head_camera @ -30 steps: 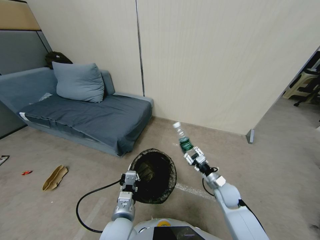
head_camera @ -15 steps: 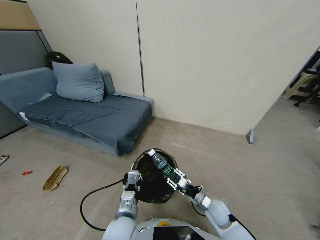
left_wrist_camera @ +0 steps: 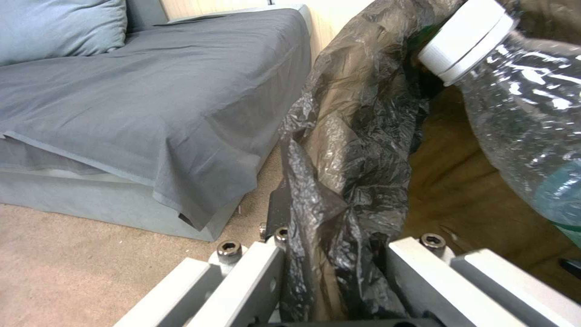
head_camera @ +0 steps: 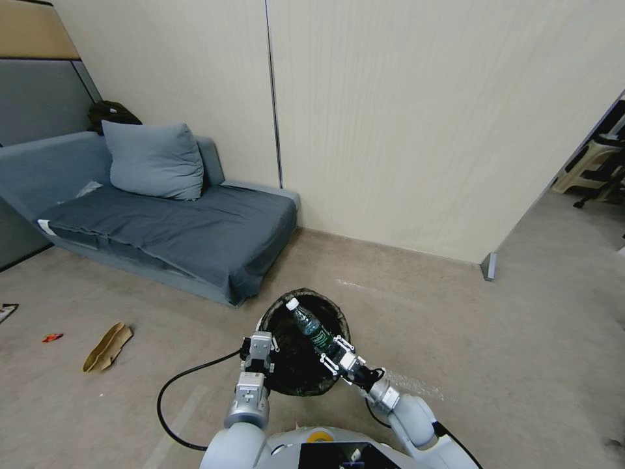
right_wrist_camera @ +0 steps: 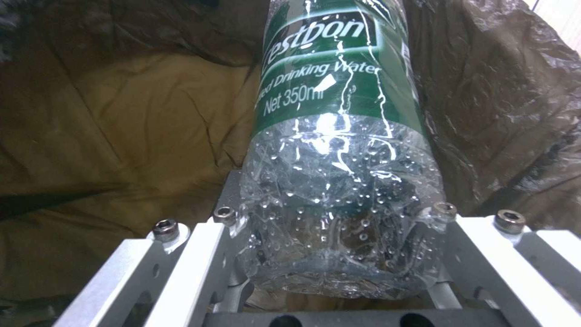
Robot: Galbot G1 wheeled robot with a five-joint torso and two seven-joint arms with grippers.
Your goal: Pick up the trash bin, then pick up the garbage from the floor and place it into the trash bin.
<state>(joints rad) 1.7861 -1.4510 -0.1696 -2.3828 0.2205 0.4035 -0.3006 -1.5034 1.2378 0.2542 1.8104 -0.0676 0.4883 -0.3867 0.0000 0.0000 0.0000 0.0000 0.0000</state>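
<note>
Two end effectors worked at trash bin (head_camera: 306, 345). Left end effector (head_camera: 259, 347) was clamped on bin's left rim, black liner pinched between its fingers (left_wrist_camera: 242, 277). Right end effector (head_camera: 337, 355) gripped base of clear water bottle (head_camera: 307, 322), fingers (right_wrist_camera: 175, 268) tight on both sides; bottle slanted forward from it over bin's mouth, white cap farthest away. Tan curled scrap (head_camera: 107, 346) and small red wrapper (head_camera: 52, 337) lay on floor far to left of left end effector.

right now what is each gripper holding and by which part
The right gripper holds a plastic water bottle by its base end, over the trash bin. The left gripper clamps the bin's bag-lined rim.
</note>
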